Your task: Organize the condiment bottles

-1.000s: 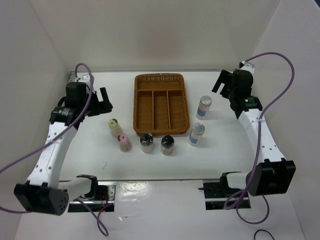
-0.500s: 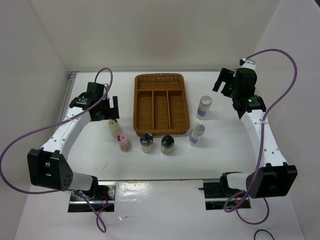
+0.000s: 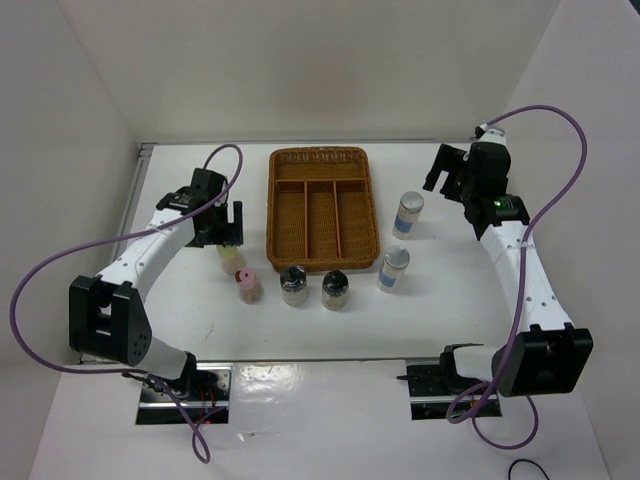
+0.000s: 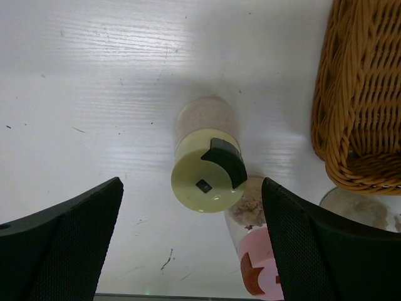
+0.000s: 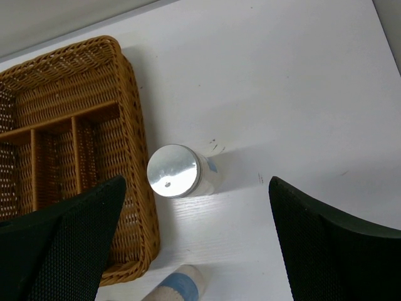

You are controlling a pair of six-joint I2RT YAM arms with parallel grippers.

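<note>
Left wrist view: the yellow-capped jar (image 4: 207, 182) stands upright dead centre on the white table (image 4: 94, 94). My left gripper (image 3: 222, 222) hangs over it, jaws wide apart, one at each lower corner, neither touching it. At the bottom edge, just right of it, the pink-capped jar (image 4: 258, 266) peeks in, close beside it. The wicker tray (image 4: 360, 94) fills the right edge.

From the top camera, the pink one leads a row across the middle, with a black-capped jar (image 3: 293, 284) and its black-capped twin (image 3: 335, 290) just below the tray's lower rim.

Right of the tray stands a grey-capped jar (image 3: 408, 213), and a second grey-capped jar (image 3: 394, 268) below it.

My right gripper (image 3: 447, 170) sits at upper right, jaws apart, holding nothing. Its wrist camera shows the shiny grey cap mid-frame, just beside the tray's right wall.
</note>
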